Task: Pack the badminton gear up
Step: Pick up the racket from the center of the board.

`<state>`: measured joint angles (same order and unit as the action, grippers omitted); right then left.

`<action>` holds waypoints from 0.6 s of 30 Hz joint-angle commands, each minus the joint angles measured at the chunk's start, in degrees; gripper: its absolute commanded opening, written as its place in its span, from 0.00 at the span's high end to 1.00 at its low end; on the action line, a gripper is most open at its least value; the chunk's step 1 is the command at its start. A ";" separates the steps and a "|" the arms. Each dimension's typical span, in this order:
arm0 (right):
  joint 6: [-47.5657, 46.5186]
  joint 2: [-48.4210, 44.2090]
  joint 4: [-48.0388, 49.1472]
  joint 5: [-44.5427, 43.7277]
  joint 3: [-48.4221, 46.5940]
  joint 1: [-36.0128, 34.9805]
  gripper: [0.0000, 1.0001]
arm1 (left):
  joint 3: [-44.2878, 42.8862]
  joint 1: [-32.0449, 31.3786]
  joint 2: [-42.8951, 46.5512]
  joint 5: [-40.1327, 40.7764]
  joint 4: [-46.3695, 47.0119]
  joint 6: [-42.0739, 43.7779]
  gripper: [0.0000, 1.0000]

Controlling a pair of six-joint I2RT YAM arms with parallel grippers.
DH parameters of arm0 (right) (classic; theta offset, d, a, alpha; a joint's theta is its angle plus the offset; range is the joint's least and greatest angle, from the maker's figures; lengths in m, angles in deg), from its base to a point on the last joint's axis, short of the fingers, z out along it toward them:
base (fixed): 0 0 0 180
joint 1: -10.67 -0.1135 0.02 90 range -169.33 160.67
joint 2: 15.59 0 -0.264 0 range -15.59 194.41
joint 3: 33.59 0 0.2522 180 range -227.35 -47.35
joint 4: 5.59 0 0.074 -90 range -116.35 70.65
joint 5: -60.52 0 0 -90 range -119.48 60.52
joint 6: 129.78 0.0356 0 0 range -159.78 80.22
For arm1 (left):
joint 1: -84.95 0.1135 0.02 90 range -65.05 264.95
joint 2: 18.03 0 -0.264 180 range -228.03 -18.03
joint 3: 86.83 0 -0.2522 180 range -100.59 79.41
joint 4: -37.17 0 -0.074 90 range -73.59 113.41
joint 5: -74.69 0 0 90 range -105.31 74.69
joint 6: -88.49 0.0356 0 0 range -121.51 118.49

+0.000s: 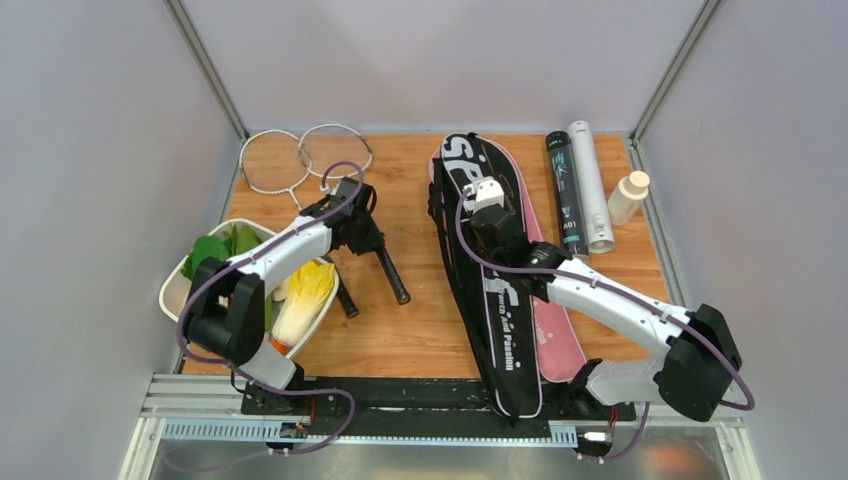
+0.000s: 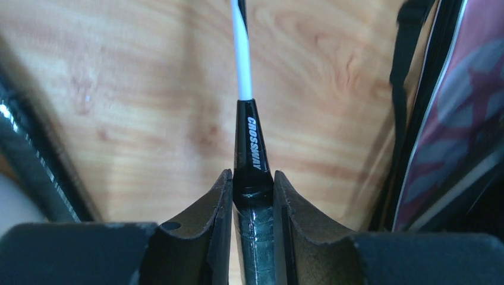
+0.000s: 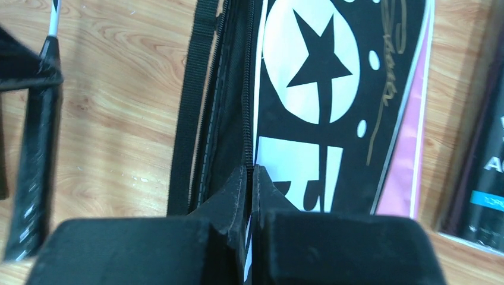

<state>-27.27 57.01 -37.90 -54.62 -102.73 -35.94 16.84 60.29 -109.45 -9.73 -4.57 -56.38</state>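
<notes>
Over the surface [image 2: 119,89], left tool [image 2: 252,196] clamps a racket handle [image 2: 251,142] for bagging; right tool [image 3: 251,178] sits shut at the black bag [image 3: 309,89] zip.

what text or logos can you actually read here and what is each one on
"CROSSWAY": black cone of the racket in the left gripper.
"SP", rest hidden: top of the black racket bag.
"Passion": lower on that bag; words before it blurred.
Print on the black tube: starts with "A", rest unclear.
</notes>
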 commanded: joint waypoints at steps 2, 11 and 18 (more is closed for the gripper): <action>0.68 7.32 9.03 2.19 -2.17 1.19 1.00 | 7.33 -1.91 11.68 -4.94 -0.23 6.97 1.00; 1.35 20.42 13.97 3.08 -7.67 2.93 1.00 | 16.70 -5.28 31.80 -9.16 -8.37 8.10 1.00; 1.74 25.19 14.51 3.06 -10.98 4.25 1.00 | 22.16 -7.44 48.90 -12.01 -18.27 8.20 1.00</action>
<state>-26.35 81.56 -27.91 -51.34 -110.11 -32.31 37.56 53.73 -68.22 -18.73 -16.95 -49.56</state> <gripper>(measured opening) 0.014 0.326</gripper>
